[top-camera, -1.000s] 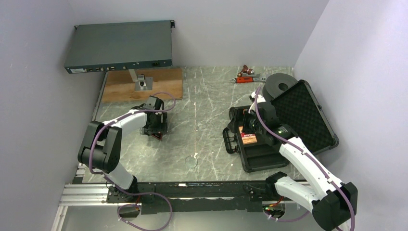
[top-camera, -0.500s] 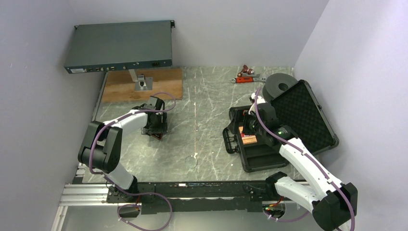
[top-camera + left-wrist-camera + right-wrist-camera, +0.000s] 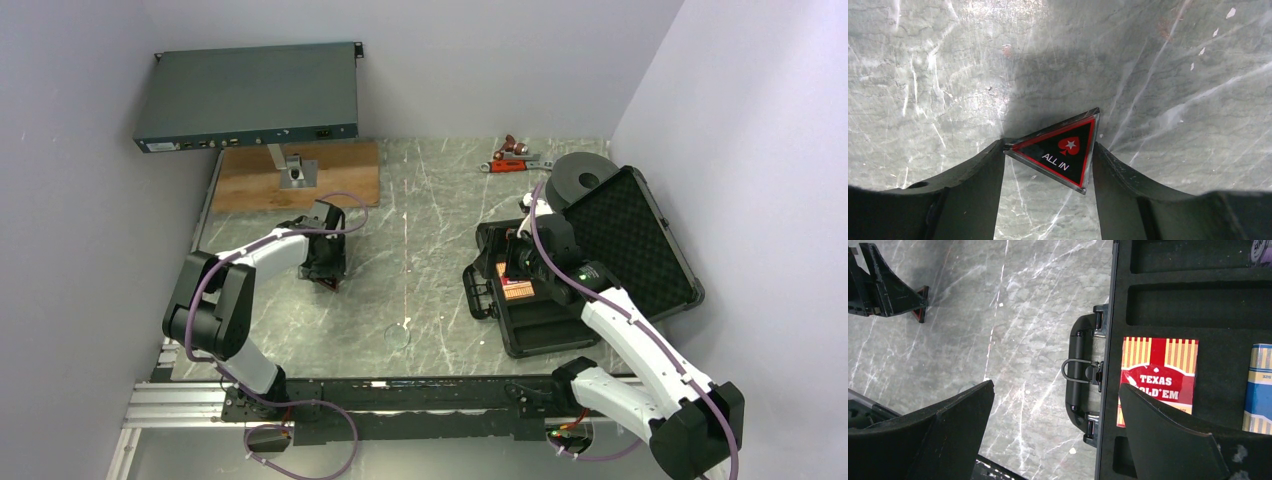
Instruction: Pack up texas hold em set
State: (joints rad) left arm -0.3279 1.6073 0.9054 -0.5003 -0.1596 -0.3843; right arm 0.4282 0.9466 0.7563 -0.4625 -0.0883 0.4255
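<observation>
The left arm is bent at the elbow and reached out over the marble table [image 3: 420, 220], wrist turned down. The left gripper [image 3: 1048, 150] is closed on the red triangle [image 3: 1058, 152]. The triangle's left corner is touched by the left finger and its right edge by the right finger. The fingers [image 3: 980, 175] are kept part-way apart by the triangle's width. "ALL IN" and a spade are read on its black face. Whether the triangle is lifted off the table cannot be told. The right arm is stretched forward from its base and leaned inward, wrist held above the black case [image 3: 1168, 305]. The right gripper [image 3: 1055, 395] is held wide apart, nothing between the fingers. The case handle [image 3: 1079, 375] is seen below the gap between them. The red card box [image 3: 1158, 377], marked "TEXAS HOLD'EM", is seated in a foam slot just beyond the right fingertip. The blue-white card box [image 3: 1260, 390] is seated in the slot beside it, further out from that finger. A purple chip stack [image 3: 1260, 252] is partly seen in the far foam row. The foam-lined lid [image 3: 630, 240] is laid open, away from the fingers. The clear disc [image 3: 397, 335] is left on the table between the two grippers, nearer the arm bases, well apart from both. Beyond the case, a black spool [image 3: 580, 178] and a red-handled tool [image 3: 515, 155] are seen.
</observation>
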